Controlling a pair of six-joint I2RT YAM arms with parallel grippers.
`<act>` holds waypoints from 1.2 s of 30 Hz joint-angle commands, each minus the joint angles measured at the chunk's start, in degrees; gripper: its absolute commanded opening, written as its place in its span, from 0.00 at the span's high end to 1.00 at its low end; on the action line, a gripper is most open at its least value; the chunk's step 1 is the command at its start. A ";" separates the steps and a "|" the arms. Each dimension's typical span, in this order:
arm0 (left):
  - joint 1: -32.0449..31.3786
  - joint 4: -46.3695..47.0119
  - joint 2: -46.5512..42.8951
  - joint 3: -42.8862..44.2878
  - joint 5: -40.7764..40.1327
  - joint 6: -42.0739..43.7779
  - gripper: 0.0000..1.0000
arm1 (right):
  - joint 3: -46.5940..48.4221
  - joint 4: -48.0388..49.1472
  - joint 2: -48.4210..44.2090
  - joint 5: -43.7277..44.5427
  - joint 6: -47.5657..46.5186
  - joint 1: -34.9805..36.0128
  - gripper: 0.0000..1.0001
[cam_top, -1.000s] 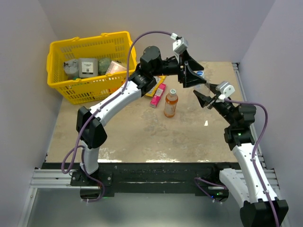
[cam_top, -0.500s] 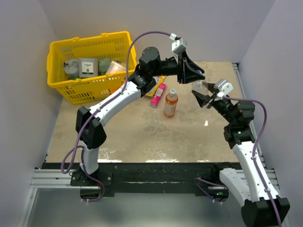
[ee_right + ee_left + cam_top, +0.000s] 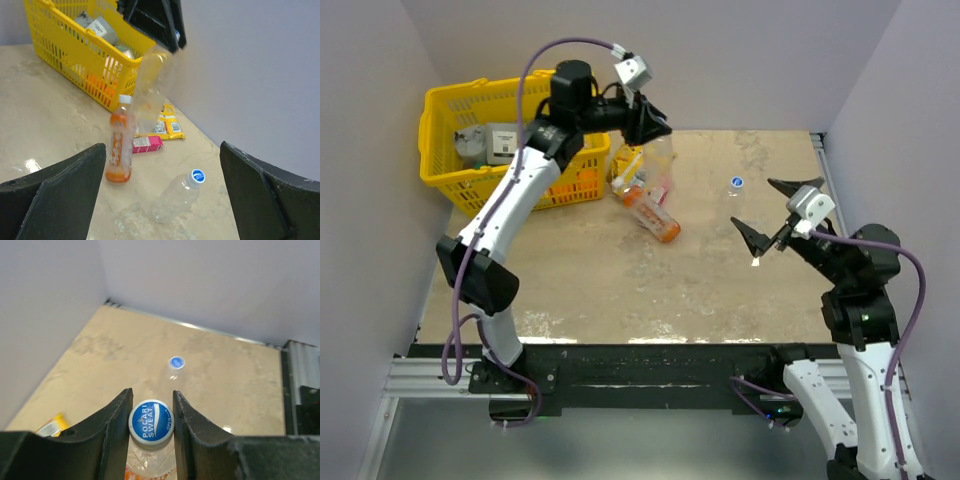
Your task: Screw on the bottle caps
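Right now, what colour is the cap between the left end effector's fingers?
Blue cap, white lettering; left wrist view.

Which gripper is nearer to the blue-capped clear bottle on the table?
Right. The right gripper hangs open just beside the blue-capped clear bottle; the left gripper is far off by the yellow basket, shut on a second bottle.

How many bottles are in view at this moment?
3. One clear bottle hangs in the left gripper; the orange bottle is by the pink packet; a capped clear bottle stands on the table. The basket could hide more.
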 commanded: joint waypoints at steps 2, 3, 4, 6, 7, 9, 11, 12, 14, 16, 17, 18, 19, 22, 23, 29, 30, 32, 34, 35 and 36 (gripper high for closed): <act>2.23 -13.18 -10.41 -1.72 -5.79 14.94 1.00 | -1.55 -2.28 1.65 9.13 5.45 0.20 0.01; 2.14 -11.69 -12.00 -4.62 -6.06 14.77 1.00 | -0.85 -2.37 2.36 9.48 5.71 0.20 0.01; 2.14 -9.85 -13.67 -10.48 -5.97 14.33 1.00 | -0.50 -2.37 3.06 9.66 5.89 0.20 0.01; 2.14 -2.91 -17.81 -15.96 -5.36 11.44 1.00 | 0.55 -2.37 5.08 9.49 6.06 0.20 0.01; 2.14 -1.23 -18.60 -19.29 -5.27 10.47 1.00 | 0.82 -2.37 5.70 8.96 6.15 0.20 0.01; 2.14 -0.42 -18.96 -20.20 -5.36 8.45 1.00 | 1.52 -2.20 6.84 8.35 6.33 0.11 0.01; 2.14 -0.87 -19.83 -21.60 -6.14 8.53 1.00 | 1.97 -2.63 7.29 7.99 6.24 0.11 0.01; 2.14 -0.52 -20.62 -23.26 -5.45 8.79 1.00 | 1.97 -2.55 7.46 7.99 6.33 0.20 0.01; 2.06 3.50 -23.34 -30.90 -4.22 8.53 1.00 | 1.70 -2.46 7.72 7.90 6.07 0.20 0.01; 1.71 7.81 -24.67 -38.96 -3.69 7.04 1.00 | 1.00 -1.67 7.90 7.99 6.50 0.20 0.01; 0.57 10.62 -24.59 -40.58 -3.95 6.34 1.00 | 0.91 -1.49 7.90 7.99 6.68 0.11 0.01; -0.31 11.61 -24.24 -41.73 -5.08 6.59 1.00 | 1.17 -1.32 7.99 8.16 6.51 0.20 0.01; -1.19 12.57 -23.80 -42.96 -5.96 6.86 1.00 | 1.35 -1.32 8.16 8.51 6.24 0.20 0.01; -4.44 18.89 -22.13 -44.28 -9.30 6.33 1.00 | 2.23 -2.54 8.60 11.15 5.37 0.11 0.01; -5.75 21.26 -20.99 -44.20 -10.01 5.90 1.00 | 2.32 -2.81 8.61 11.42 5.01 0.11 0.01; -7.44 26.72 -13.53 -41.13 -10.89 3.97 1.00 | 2.23 -4.39 7.38 12.91 3.96 -0.06 0.01; -7.44 27.34 -12.47 -40.25 -11.15 3.70 1.00 | 2.14 -4.74 7.11 13.09 3.78 -0.07 0.01; -7.44 29.35 -9.66 -39.46 -11.33 3.26 1.00 | 2.06 -5.62 6.67 13.26 3.08 -0.42 0.01; -7.44 30.59 -6.94 -37.88 -11.95 3.26 1.00 | 2.05 -6.15 6.32 13.35 2.90 -0.77 0.01; -7.44 30.95 -5.96 -37.17 -11.86 3.52 1.00 | 2.06 -6.24 6.32 13.35 2.90 -1.03 0.01; -7.44 31.13 -5.00 -35.34 -11.77 3.52 1.00 | 2.14 -6.24 6.41 13.27 2.81 -1.21 0.01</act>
